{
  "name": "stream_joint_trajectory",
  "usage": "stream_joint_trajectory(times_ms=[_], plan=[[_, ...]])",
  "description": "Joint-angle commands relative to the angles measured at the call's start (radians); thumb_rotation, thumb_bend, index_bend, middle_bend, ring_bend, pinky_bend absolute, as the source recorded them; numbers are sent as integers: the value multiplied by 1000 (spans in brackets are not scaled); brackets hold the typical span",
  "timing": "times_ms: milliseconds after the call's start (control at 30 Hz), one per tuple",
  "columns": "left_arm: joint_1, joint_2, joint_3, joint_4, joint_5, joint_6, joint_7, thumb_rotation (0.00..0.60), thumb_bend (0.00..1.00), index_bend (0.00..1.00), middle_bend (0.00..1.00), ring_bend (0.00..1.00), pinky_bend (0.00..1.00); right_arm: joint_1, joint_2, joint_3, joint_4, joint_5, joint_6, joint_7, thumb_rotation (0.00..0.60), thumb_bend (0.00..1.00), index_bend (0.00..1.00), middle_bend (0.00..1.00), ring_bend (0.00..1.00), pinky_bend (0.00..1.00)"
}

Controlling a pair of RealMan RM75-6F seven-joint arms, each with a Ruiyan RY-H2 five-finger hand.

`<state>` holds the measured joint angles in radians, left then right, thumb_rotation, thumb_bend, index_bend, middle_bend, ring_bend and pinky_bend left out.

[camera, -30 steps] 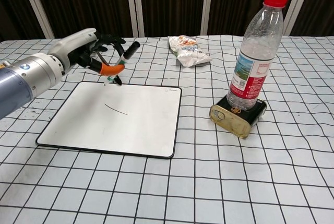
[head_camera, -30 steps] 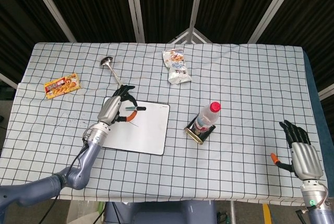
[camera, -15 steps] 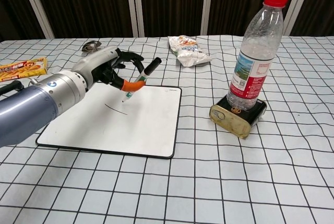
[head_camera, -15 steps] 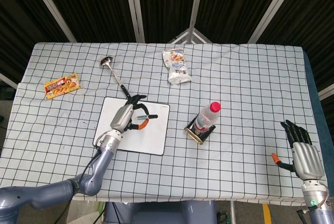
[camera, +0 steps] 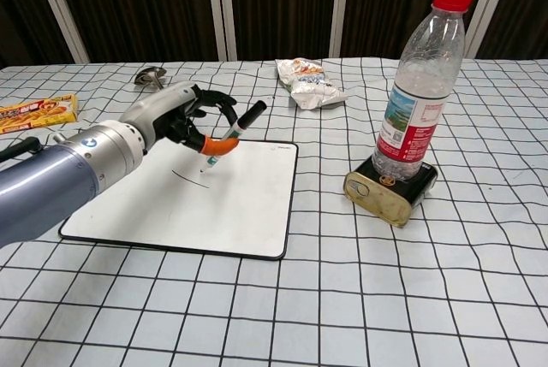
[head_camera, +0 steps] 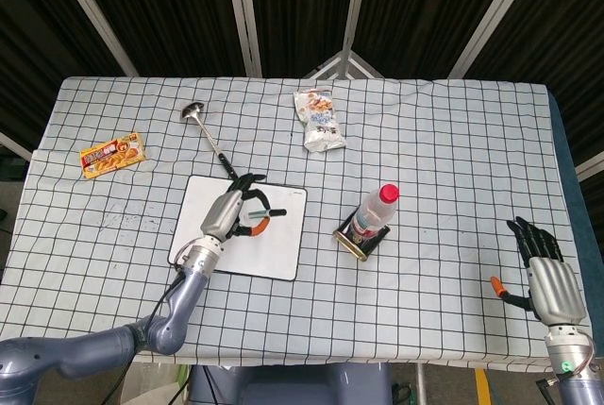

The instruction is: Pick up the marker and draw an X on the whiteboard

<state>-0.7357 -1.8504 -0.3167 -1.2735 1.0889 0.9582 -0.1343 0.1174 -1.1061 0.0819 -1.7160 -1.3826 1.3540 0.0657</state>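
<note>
Left hand [camera: 175, 116] pinches the marker [camera: 229, 139] with its orange thumb tip, fingers curled around the barrel. Marker is tilted, cap end up toward the right, tip down over the whiteboard [camera: 248, 213], just at the right end of a short dark stroke [camera: 189, 177]. Can't tell if the tip touches the surface. Left forearm crosses the board's near-left part.

Right hand [head_camera: 545, 271] sits near the desk's right front corner, fingers spread and straight, holding nothing, well apart from everything else.

Whiteboard lies flat on the checked desk [camera: 385, 298], left of centre. To its right, a water bottle [camera: 421, 85] with red cap stands upright on a gold tin [camera: 387, 192]. Behind the board: a metal ladle [head_camera: 203, 126] and a white snack bag [head_camera: 318, 120]. A yellow-orange snack packet [head_camera: 111, 154] lies far left.
</note>
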Motion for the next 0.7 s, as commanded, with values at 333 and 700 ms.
stream_joint_trajectory(times_ms=[333,700], plan=[[37,30,37,-21,-2,3,10,600,558,690,102,0,0,0,0,-1,-2,1,-2,0,600,311,0,0,0,0],[139,149,91,-184,31,59,-33,600,558,690,102,0,0,-1,-3,0,-9,3,2,-8,600,312,0,0,0,0]])
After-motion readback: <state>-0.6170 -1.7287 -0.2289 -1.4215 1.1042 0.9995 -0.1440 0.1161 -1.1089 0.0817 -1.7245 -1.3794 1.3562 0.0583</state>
